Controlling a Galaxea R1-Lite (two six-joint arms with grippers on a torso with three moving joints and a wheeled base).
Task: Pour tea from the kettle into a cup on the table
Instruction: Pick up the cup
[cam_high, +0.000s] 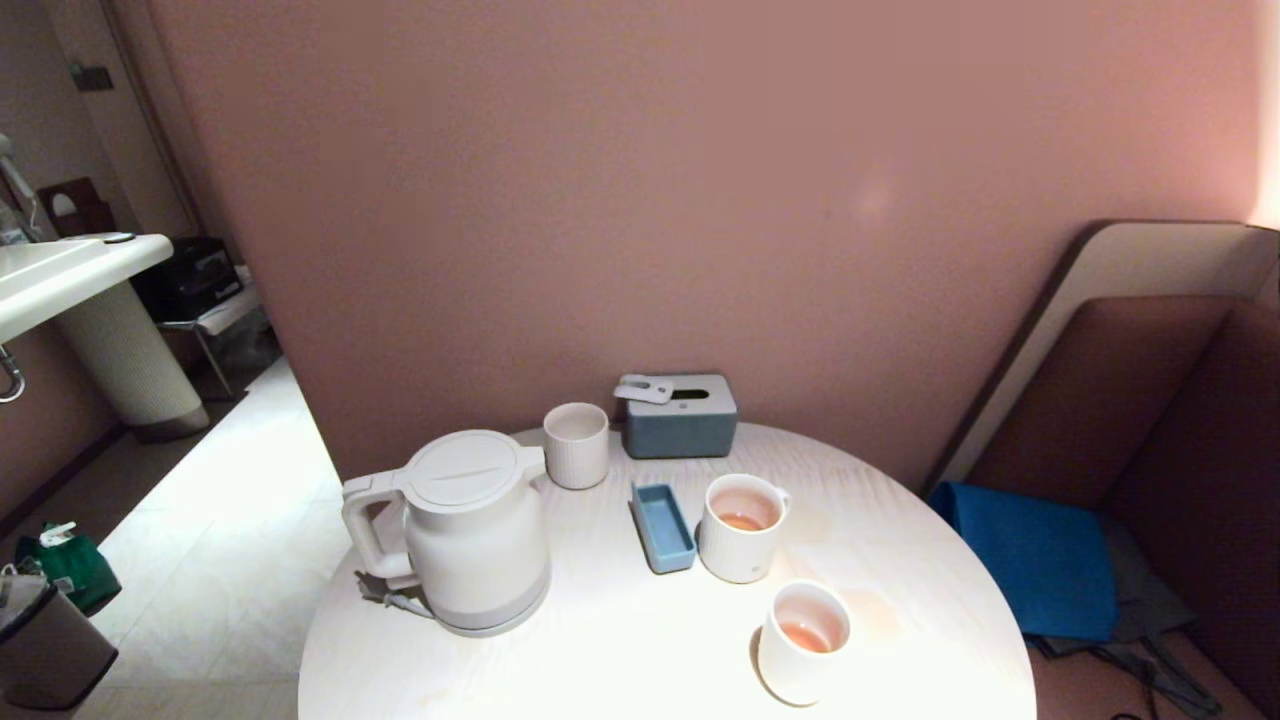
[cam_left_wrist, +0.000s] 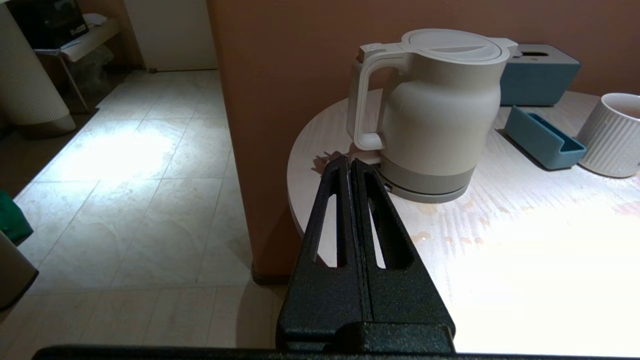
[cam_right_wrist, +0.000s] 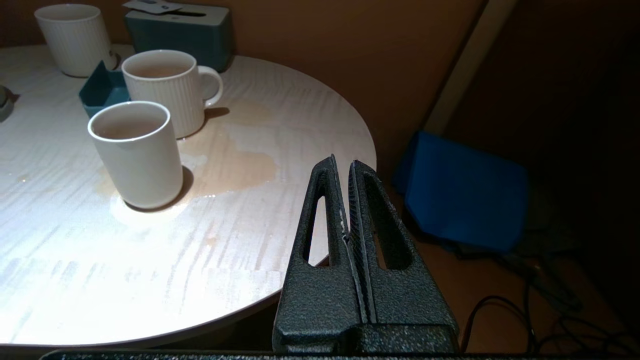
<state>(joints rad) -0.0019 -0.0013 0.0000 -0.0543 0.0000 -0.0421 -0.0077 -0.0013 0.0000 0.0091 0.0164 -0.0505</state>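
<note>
Left gripper (cam_left_wrist: 349, 162) sits off the left edge of the table (cam_high: 620, 640), fingers pressed together, holding nothing, pointing toward the kettle handle but apart from it. Kettle (cam_high: 470, 530) stands upright near the left edge of the tabletop, lid on, handle facing the edge, spout toward the right. Ribbed tumbler (cam_high: 576, 445) stands at the far edge, just beyond the kettle's spout; grey-blue tissue box (cam_high: 680, 417) beside it at the far edge. Small blue tray (cam_high: 662, 527) lies near the centre. Ribbed cup (cam_high: 742, 527) stands just right of the tray, handle away from it, tea (cam_high: 742, 521) visible low inside. Smooth white cup (cam_high: 803, 640) stands nearer the front right edge, also with pinkish liquid. Wet patch (cam_right_wrist: 235, 165) spreads on the tabletop beside both cups. Right gripper (cam_right_wrist: 342, 165) sits off the right front edge, fingers together, empty.
</note>
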